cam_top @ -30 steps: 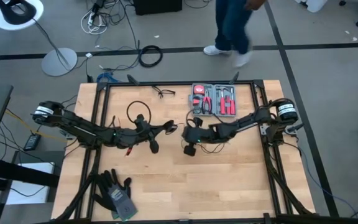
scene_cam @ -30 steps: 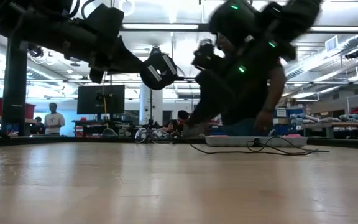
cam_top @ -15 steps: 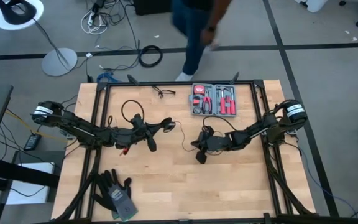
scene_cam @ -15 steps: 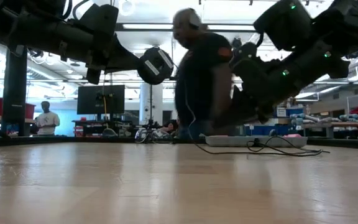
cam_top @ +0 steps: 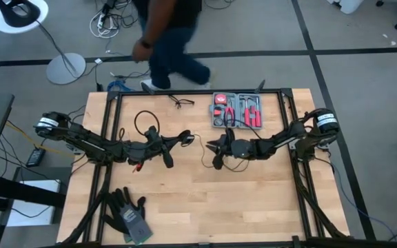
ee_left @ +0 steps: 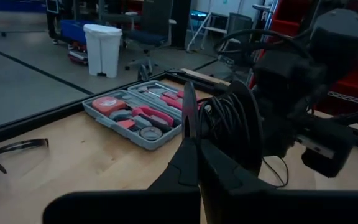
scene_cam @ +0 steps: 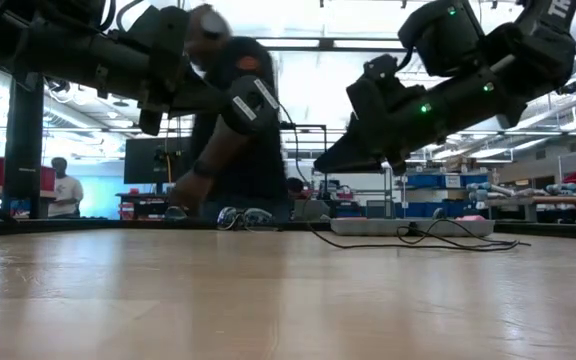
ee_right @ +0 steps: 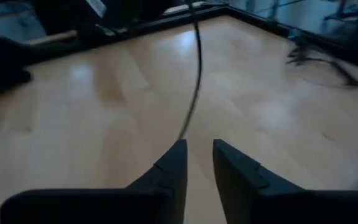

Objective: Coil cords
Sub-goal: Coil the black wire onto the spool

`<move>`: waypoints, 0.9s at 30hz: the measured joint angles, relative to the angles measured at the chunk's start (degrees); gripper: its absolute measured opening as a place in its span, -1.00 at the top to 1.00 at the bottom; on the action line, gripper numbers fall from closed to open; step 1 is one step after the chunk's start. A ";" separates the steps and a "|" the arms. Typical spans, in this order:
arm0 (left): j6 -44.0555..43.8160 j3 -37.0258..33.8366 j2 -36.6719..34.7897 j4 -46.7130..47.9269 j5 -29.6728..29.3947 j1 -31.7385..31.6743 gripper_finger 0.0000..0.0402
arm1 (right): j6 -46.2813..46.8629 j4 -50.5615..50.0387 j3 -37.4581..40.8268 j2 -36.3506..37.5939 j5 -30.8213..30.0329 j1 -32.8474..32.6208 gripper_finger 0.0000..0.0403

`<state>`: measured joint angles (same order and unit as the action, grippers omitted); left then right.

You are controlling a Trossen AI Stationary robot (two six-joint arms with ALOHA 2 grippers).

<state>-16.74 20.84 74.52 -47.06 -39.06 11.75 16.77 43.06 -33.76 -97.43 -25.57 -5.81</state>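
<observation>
The left claw (cam_top: pixel 185 137) is pinched shut, with a gathered bundle of the cord (ee_left: pixel 229 121) just beyond its tips, above the table (cam_top: pixel 253 207). The right claw (cam_top: pixel 212 145), slightly parted, holds nothing (a loose strand hangs just ahead). Coiling looks partway done. No writing is legible.

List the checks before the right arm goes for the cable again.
1. Left tool shut: ok.
2. Thin black cable actually pinched by the left tool: cannot tell.
3. Right tool open, cable just ahead of its tips: ok.
4. Tool kit case apart from both arms: ok.
5. Safety glasses away from the cable: ok.
6. Person walking close to the table's far edge: not ok.
</observation>
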 joint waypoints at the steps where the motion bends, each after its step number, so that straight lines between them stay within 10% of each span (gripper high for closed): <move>1: 0.15 0.00 0.00 -0.24 -0.01 -0.03 1.00 | 0.12 0.27 -0.02 0.00 1.38 0.33 0.56; 27: 3.01 0.00 0.04 -6.30 1.87 -2.01 1.00 | 0.55 -0.38 -3.06 -0.04 4.95 3.97 0.44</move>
<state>-13.74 20.84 74.56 -53.36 -37.19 9.74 17.32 42.68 -36.82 -97.47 -20.62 -1.85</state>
